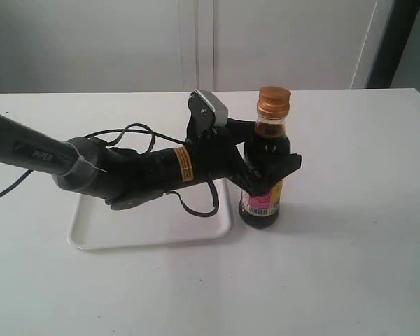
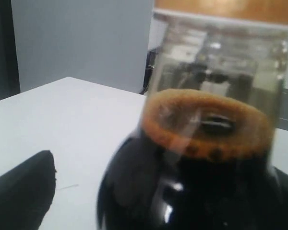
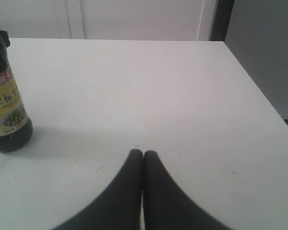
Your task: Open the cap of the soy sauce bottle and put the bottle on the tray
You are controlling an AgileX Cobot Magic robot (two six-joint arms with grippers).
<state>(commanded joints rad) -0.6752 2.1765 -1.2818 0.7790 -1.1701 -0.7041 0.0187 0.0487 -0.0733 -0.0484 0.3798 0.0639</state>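
Where the white table (image 1: 350, 266) ends, pale wall panels (image 1: 196, 42) rise.

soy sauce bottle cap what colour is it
Gold-orange; the cap on the soy sauce bottle shows best in the exterior view.

The left arm (image 1: 91, 171) reaches low across from the left, its gripper (image 1: 269, 164) clamped round the soy sauce bottle (image 1: 266, 150) at mid-body. The right gripper (image 3: 143, 154) hangs over bare table — fingertips pressed together, holding nothing.
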